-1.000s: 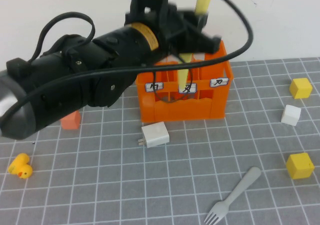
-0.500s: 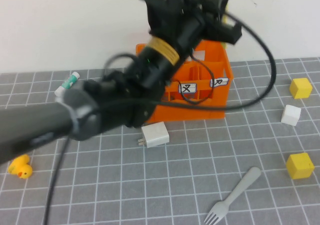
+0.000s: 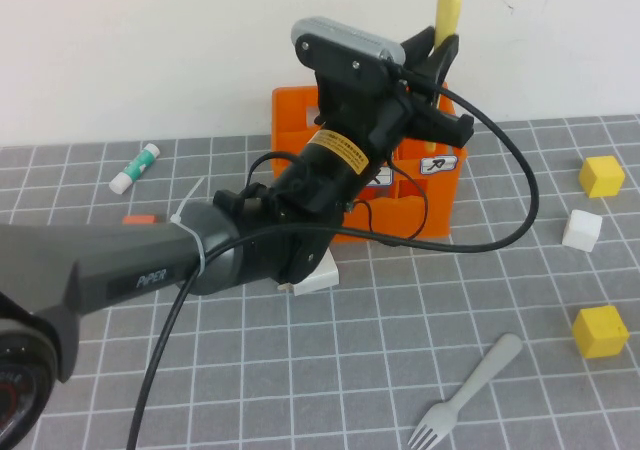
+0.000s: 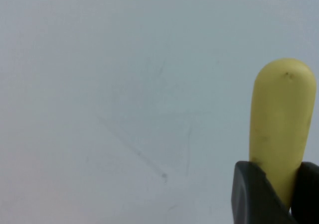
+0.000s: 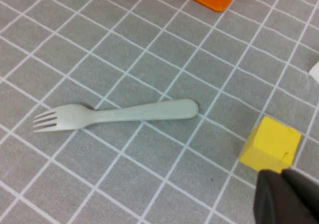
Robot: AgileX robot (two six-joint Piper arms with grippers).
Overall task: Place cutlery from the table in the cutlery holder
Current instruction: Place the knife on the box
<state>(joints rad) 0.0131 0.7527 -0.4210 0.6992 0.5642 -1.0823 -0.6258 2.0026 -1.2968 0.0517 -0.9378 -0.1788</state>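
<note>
My left gripper (image 3: 441, 58) is shut on the pale yellow knife (image 3: 447, 6) and holds it upright over the back right of the orange cutlery holder (image 3: 441, 198). The knife's lower end shows below the gripper. In the left wrist view the knife's rounded end (image 4: 282, 119) sticks up between the dark fingers (image 4: 251, 194) against the white wall. The grey fork (image 3: 470, 388) lies on the table (image 3: 250, 370) at the front right. It also shows in the right wrist view (image 5: 119, 115). My right gripper (image 5: 290, 196) is shut and empty, well above the table.
Two yellow cubes (image 3: 601, 175) (image 3: 600, 330) and a white cube (image 3: 582, 229) sit at the right. A white charger (image 3: 320, 273) lies in front of the holder, partly under my left arm. A green-and-white tube (image 3: 135, 168) and a small orange cube (image 3: 140, 219) lie at the left.
My left arm has swung down and across the left of the table, hiding the yellow duck. The knife in its gripper has shifted right, from over the middle compartment toward the right one.
</note>
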